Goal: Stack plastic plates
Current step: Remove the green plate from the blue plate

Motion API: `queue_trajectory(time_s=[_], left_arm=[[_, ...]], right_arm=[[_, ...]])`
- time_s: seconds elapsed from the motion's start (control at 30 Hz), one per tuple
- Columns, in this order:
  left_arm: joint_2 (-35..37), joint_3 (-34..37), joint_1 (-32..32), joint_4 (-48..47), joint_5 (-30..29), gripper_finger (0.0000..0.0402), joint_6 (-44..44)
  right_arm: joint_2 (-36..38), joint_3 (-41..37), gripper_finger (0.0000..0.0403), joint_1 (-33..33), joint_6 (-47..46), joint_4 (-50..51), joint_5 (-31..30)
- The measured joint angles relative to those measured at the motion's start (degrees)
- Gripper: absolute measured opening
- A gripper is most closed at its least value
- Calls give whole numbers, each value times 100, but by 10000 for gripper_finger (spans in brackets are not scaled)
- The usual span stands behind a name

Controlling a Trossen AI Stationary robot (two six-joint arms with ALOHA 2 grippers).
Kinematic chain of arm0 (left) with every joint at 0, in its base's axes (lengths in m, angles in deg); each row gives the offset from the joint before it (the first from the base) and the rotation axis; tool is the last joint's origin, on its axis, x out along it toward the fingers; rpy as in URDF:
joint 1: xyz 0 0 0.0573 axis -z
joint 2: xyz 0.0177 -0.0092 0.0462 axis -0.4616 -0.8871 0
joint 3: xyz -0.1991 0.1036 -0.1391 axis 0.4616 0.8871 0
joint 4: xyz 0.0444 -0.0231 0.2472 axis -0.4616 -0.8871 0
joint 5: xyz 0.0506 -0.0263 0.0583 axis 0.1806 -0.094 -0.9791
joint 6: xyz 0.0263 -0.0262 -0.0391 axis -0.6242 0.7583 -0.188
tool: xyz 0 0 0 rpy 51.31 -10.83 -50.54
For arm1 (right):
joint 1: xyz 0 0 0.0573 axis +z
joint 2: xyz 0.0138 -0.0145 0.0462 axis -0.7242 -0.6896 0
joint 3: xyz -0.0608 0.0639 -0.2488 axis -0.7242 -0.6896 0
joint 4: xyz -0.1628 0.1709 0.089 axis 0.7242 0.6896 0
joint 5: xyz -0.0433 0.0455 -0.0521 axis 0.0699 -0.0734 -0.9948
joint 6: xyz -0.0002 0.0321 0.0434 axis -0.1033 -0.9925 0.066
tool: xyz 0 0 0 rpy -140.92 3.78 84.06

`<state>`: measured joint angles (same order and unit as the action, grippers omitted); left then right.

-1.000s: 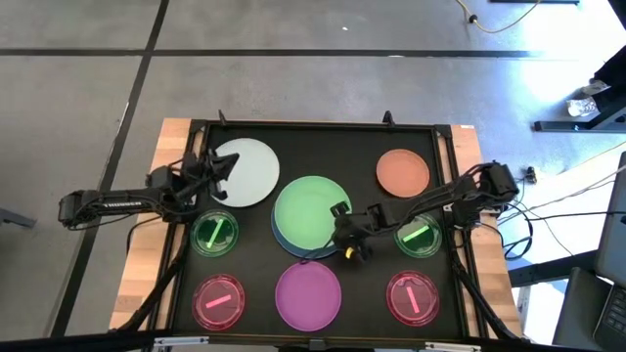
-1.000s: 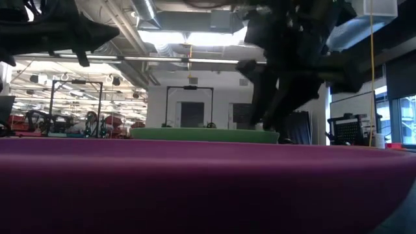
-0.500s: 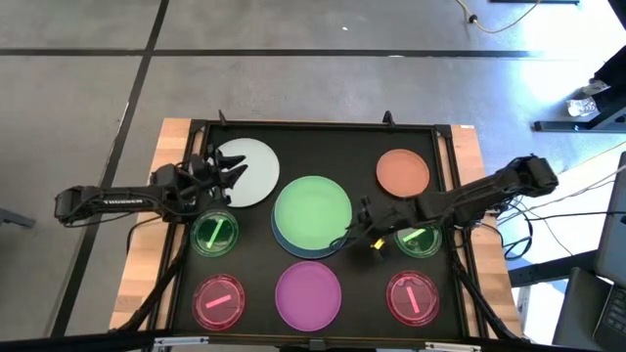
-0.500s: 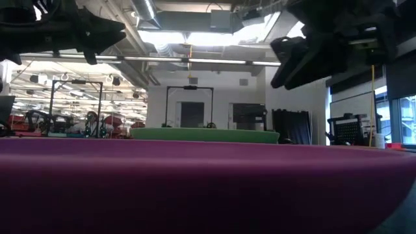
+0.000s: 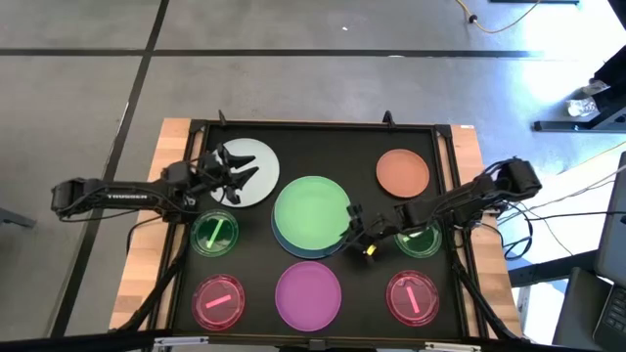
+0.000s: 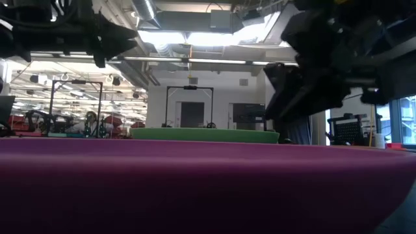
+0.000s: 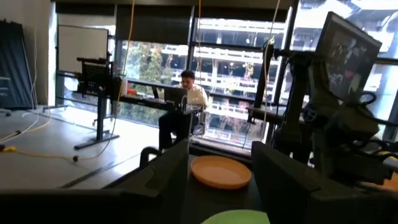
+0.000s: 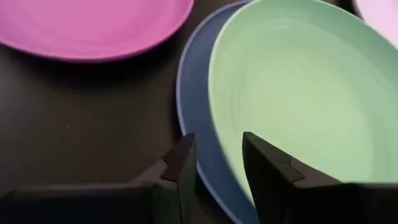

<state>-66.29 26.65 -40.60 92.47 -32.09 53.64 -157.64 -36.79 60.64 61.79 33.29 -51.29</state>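
green plate (image 5: 312,214) on blue plate (image 5: 293,244), desk (image 5: 176,132) centre | magenta plate (image 5: 308,295) at 6 | right pincer (image 5: 350,231) open, at stack's 4 o'clock rim | left pincer (image 5: 238,168) open, over white plate (image 5: 256,166) at 10

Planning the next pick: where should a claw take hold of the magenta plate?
Probably at the rim of the magenta plate: it lies flat with a shallow raised edge. Its right side, facing the right claw, has bare mat beside it, so come from there.
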Motion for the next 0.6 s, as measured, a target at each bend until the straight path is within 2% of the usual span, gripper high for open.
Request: queue_trajectory(time_s=[0.43,0.53,0.6], left_arm=[[-343,-13,2,66,-45,169,1],[-343,-13,0,69,-48,169,1],[-343,-13,0,69,-48,169,1]], right_arm=[[-494,47,119,-84,166,-197,-463],[-504,45,104,-165,168,-166,-468],[-504,45,80,-217,180,-152,-469]])
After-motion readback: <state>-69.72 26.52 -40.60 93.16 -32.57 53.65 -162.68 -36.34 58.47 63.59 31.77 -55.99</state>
